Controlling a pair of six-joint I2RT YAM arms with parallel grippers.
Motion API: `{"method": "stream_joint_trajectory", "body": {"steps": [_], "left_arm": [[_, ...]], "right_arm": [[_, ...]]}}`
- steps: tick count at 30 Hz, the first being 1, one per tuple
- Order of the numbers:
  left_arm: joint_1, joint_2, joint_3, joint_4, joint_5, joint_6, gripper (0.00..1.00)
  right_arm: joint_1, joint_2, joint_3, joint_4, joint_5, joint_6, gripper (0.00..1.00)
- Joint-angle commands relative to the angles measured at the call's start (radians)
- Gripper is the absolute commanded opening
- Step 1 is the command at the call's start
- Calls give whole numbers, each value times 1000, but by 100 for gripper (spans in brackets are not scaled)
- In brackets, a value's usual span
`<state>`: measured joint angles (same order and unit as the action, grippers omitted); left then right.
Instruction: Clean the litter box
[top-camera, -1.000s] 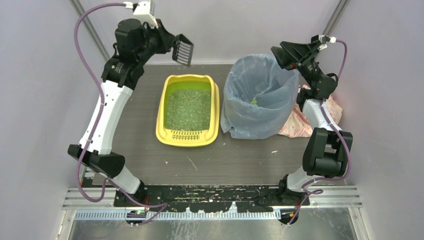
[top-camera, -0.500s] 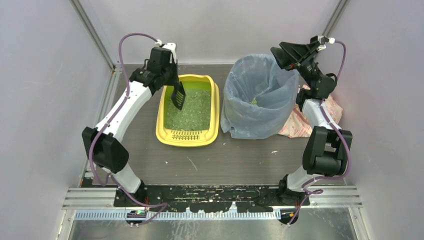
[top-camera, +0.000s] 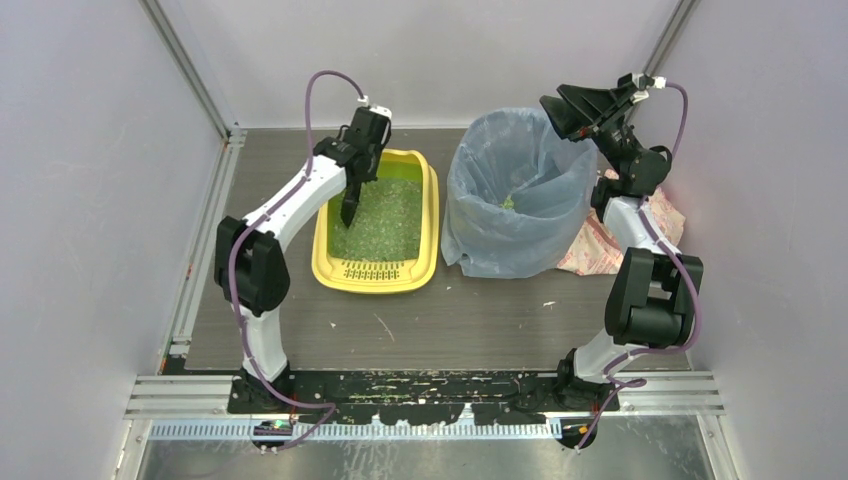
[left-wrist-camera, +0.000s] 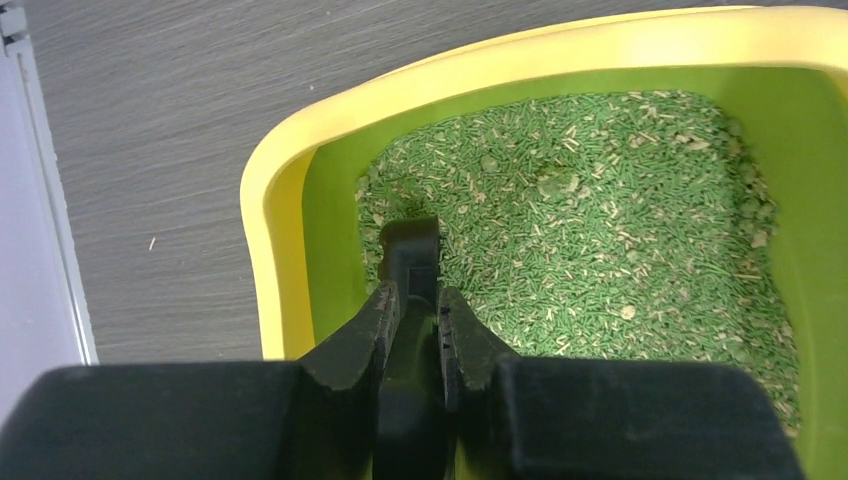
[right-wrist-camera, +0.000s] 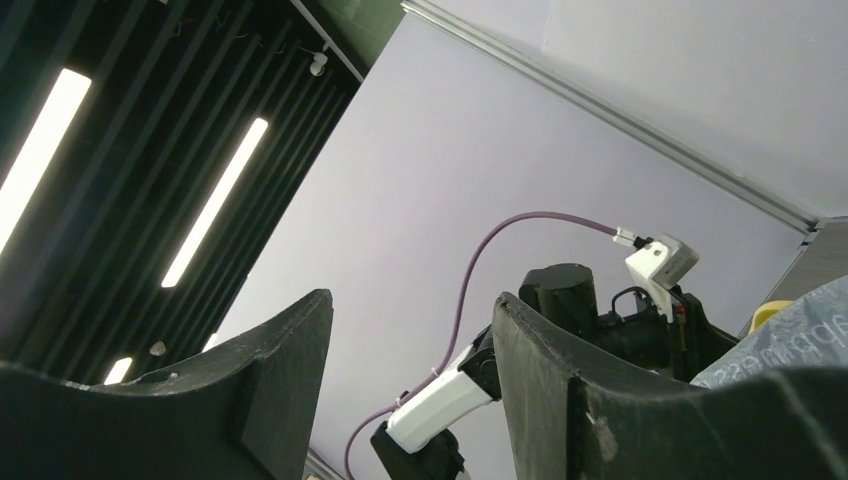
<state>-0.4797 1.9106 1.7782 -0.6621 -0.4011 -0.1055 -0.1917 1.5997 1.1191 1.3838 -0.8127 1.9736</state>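
Right of the shallow yellow plastic litter box (top-camera: 375, 280), which lies flat, the tall bin lined with a blue translucent bag (top-camera: 490, 240) holds a few green granules. Most litter sits in the box, so cleaning is judged partway. Pose: left gripper (left-wrist-camera: 413, 300) clamps the black slotted scoop (left-wrist-camera: 410, 245), tip buried at the box's left side, about halfway along; right gripper (top-camera: 570, 110) hangs above the bin, jaws apart, empty.

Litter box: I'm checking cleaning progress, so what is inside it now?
Green litter and a black scoop, clamped by the left fingers, its head dug in. Litter hides the scoop's front edge and the litter box floor.
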Motion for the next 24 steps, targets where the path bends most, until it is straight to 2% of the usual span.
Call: {"method": "stream_joint_trajectory", "body": {"steps": [1, 15, 24], "left_arm": [[-2, 11, 61, 49, -107, 29, 0], [-2, 93, 220, 23, -179, 35, 0], [-2, 144, 230, 16, -215, 60, 0]], "right_arm": [[3, -1, 29, 46, -7, -7, 65], [4, 53, 74, 47, -10, -1, 65], [4, 83, 106, 47, -16, 1, 65]]}}
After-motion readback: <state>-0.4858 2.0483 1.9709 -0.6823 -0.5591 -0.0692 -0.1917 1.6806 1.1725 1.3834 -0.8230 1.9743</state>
